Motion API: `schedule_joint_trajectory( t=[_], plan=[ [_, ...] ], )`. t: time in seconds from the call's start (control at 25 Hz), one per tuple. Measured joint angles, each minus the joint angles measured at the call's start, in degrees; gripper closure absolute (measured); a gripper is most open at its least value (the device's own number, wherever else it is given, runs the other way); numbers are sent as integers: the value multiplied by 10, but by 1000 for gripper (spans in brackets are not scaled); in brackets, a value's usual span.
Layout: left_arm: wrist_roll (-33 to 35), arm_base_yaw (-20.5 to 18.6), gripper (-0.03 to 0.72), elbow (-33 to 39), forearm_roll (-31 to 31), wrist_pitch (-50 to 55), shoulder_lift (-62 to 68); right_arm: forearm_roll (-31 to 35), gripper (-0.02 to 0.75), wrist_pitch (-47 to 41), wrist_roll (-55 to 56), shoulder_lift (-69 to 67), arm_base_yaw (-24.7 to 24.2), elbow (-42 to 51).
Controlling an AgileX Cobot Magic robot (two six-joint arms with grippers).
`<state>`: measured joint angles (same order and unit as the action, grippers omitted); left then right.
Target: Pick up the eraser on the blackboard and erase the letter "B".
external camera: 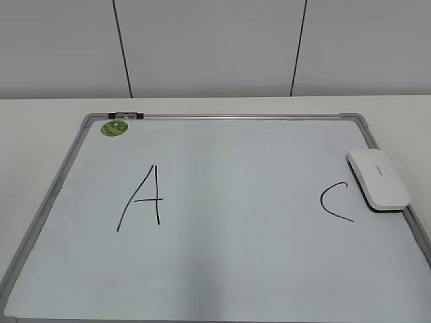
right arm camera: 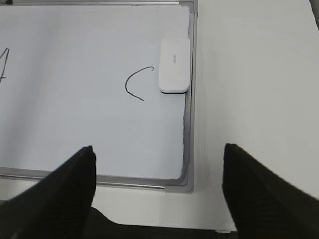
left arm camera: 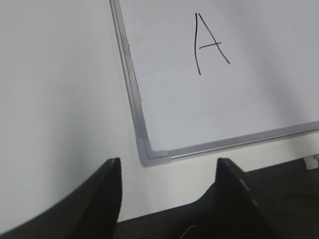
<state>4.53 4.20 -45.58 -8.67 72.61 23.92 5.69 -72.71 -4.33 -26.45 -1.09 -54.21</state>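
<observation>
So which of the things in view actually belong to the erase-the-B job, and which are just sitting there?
Job:
- eraser, lying at the board's right edge beside the C
- blackboard, a white board with a grey frame
- letter "B": none visible between A and C
- left gripper and right gripper, both open off the near corners

Lying about:
- letter A
- letter C
- green sticker
</observation>
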Motion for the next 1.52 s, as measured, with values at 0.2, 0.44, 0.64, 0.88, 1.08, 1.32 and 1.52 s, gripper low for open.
schedule_joint_trajectory(
  t=[0.2, 0.44, 0.64, 0.88, 1.08, 1.32, 1.52],
  plan=[
    [-1, 0, 258, 89, 28, 1, -72, -41, 150, -1, 0, 50, 0, 81],
    [-1, 0, 261, 135, 53, -18, -99, -49, 150, -2, 0, 61, 0, 191],
    [-1, 0, 261, 142, 74, -55, -100, -48, 150, 32, 0, 61, 0, 242],
    [-1, 0, 261, 161, 78, -88, -101, -48, 150, 74, 0, 61, 0, 262],
    [-1, 0, 262, 163, 79, -93, -101, -48, 150, 76, 0, 61, 0, 262],
    [-1, 0, 263, 163, 79, -95, -101, -48, 150, 76, 0, 61, 0, 262],
    [-1, 0, 265, 163, 79, -95, -101, -48, 150, 76, 0, 61, 0, 262]
  ],
)
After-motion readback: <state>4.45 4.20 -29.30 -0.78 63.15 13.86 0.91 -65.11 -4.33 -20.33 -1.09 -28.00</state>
